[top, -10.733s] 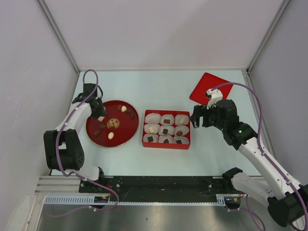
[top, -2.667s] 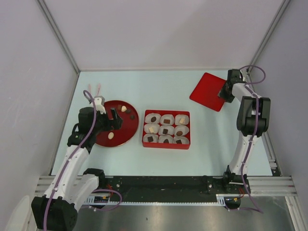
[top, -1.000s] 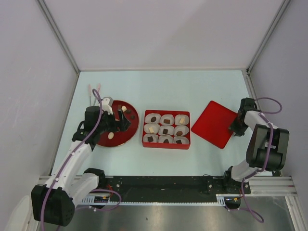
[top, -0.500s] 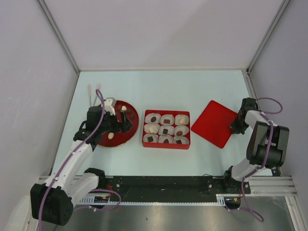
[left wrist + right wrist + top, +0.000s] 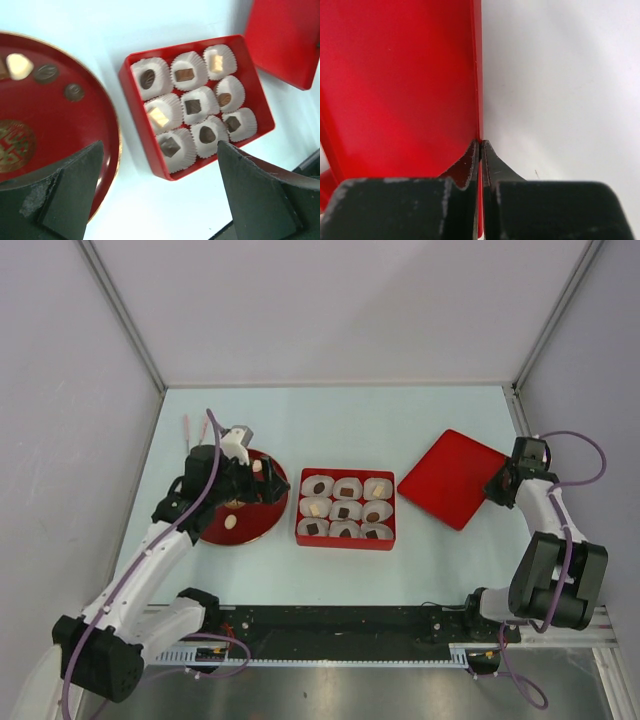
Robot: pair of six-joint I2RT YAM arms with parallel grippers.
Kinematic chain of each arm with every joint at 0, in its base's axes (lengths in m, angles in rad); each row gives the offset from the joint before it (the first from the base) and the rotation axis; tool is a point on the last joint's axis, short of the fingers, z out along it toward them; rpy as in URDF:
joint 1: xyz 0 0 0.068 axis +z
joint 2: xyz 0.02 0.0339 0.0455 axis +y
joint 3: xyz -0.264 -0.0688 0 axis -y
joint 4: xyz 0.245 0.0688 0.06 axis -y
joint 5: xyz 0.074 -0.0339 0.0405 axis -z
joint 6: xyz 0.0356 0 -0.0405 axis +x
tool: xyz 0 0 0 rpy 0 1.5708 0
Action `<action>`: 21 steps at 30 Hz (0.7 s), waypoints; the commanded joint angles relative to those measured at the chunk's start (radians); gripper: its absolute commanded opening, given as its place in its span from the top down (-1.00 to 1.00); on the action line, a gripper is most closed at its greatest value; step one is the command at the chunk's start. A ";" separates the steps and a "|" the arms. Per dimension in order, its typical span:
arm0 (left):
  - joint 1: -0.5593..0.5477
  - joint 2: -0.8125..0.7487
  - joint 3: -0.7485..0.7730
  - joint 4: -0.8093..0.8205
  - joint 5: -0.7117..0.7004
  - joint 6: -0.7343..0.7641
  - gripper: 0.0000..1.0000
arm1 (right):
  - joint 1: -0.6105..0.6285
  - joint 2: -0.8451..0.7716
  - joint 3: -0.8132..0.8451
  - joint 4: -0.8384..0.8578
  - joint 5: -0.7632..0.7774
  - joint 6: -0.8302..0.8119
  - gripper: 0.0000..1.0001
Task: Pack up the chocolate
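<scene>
- Left gripper [image 5: 159, 150], spread wide and empty, hovers over the round red plate [image 5: 60, 130], which carries spare chocolates [image 5: 46, 73].
- Rectangular red box [image 5: 345, 544], table centre: nine boxed chocolates [image 5: 343, 511] sit in white paper cups [image 5: 160, 65].
- Right gripper [image 5: 481, 145] pinches the edge of the flat red lid [image 5: 400, 75] near the table's right edge. The lid should be squared over the box before lowering.

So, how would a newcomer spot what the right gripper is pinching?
Start at the filled red box mid-table. Right of it is a red lid, its edge pinched by the right gripper. Unlike the box and round plate, it is square, flat and bare.
</scene>
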 commanded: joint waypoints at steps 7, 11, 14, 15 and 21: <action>-0.096 0.061 0.111 0.025 -0.034 -0.047 -1.00 | -0.007 -0.159 0.029 0.043 -0.117 0.016 1.00; -0.128 0.100 0.147 0.048 -0.029 -0.060 -1.00 | 0.019 -0.196 0.070 0.020 -0.166 -0.017 1.00; -0.161 0.142 0.183 0.074 -0.015 -0.073 -1.00 | 0.098 -0.219 0.094 -0.003 -0.168 -0.044 1.00; -0.179 0.165 0.201 0.082 -0.011 -0.084 -0.99 | 0.121 -0.226 0.096 -0.008 -0.171 -0.041 1.00; -0.242 0.276 0.270 0.152 0.020 -0.129 -1.00 | 0.315 -0.280 0.099 0.021 -0.168 0.007 1.00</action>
